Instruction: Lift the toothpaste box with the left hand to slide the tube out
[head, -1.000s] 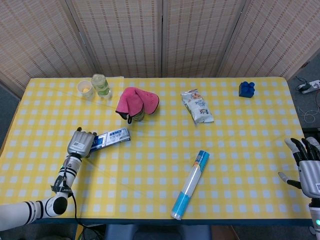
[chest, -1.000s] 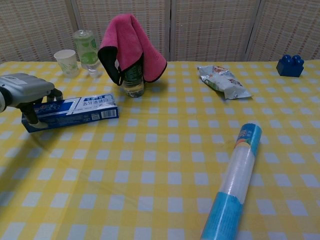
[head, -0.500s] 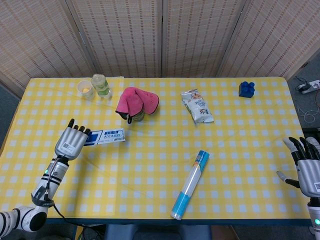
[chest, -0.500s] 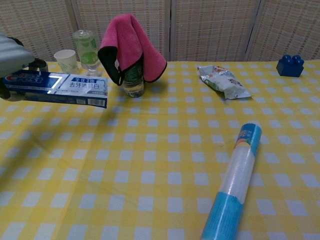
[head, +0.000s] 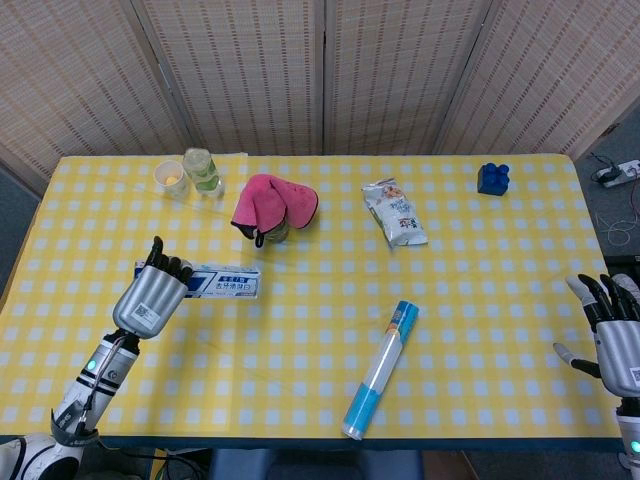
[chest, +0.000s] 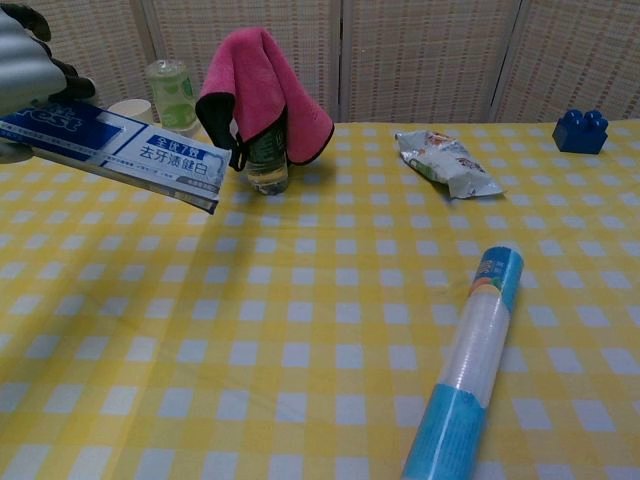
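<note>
My left hand (head: 150, 297) grips the left end of the blue and white toothpaste box (head: 225, 283) and holds it in the air above the yellow checked table (head: 300, 350). In the chest view the toothpaste box (chest: 140, 152) slopes down to the right from the left hand (chest: 25, 68), its far end lowest. No tube shows outside the box. My right hand (head: 618, 335) hangs past the table's right edge with its fingers apart and nothing in it.
A pink cloth (head: 272, 203) drapes over a bottle behind the box. A paper cup (head: 171, 178) and a clear bottle (head: 203, 170) stand at the back left. A snack bag (head: 395, 214), a blue block (head: 493, 178) and a blue-capped roll (head: 381, 370) lie to the right.
The left hand has lifted the box off the table and tipped its right end downward. The right hand has stayed put.
</note>
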